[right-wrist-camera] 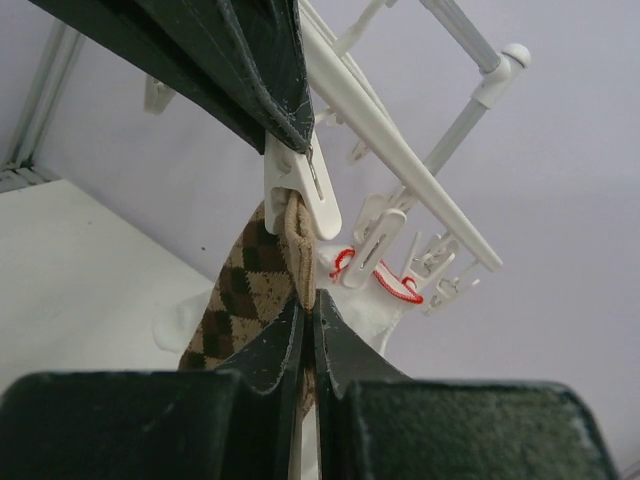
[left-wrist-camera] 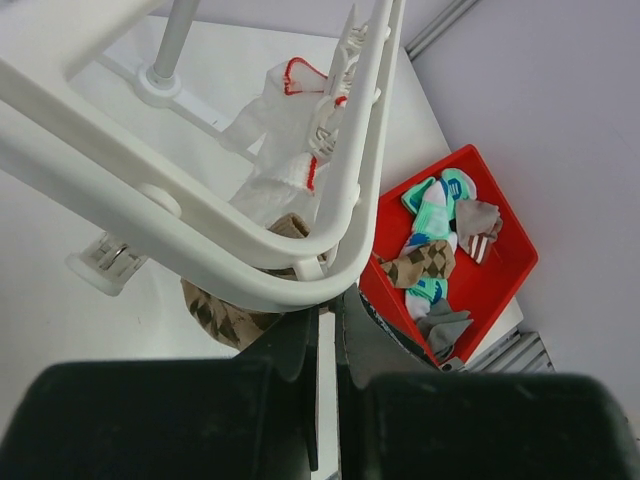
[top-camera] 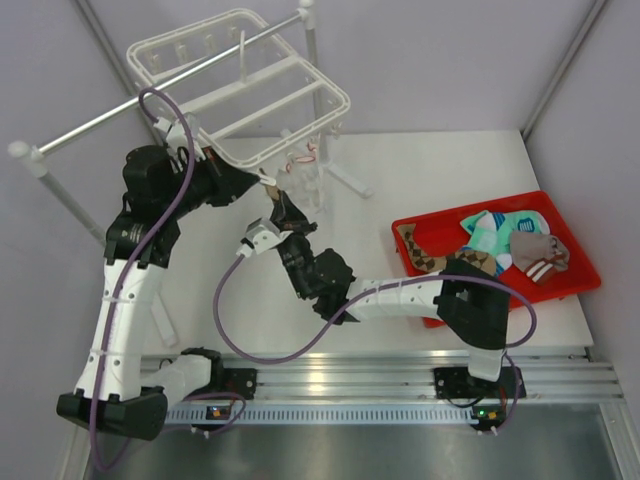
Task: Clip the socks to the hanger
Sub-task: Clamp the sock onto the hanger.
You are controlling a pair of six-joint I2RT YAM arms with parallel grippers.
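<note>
The white hanger (top-camera: 335,95) hangs from the rail at the back left; its frame crosses the left wrist view (left-wrist-camera: 200,230). My left gripper (top-camera: 262,180) (left-wrist-camera: 328,300) is shut on a white clip (right-wrist-camera: 300,185) at the hanger's near corner. The cuff of a brown-and-tan checkered sock (right-wrist-camera: 240,290) (left-wrist-camera: 215,315) sits in that clip's mouth. My right gripper (top-camera: 275,205) (right-wrist-camera: 308,300) is shut on this sock just below the clip. White socks with red trim (left-wrist-camera: 285,130) (right-wrist-camera: 400,290) hang from neighbouring clips.
A red tray (top-camera: 450,208) (left-wrist-camera: 500,290) at the right holds teal-and-white socks (top-camera: 495,235), another brown checkered sock (top-camera: 430,260) and a grey sock (left-wrist-camera: 445,325). The grey metal rail (top-camera: 130,105) and its white stand post (top-camera: 310,60) stand at the back.
</note>
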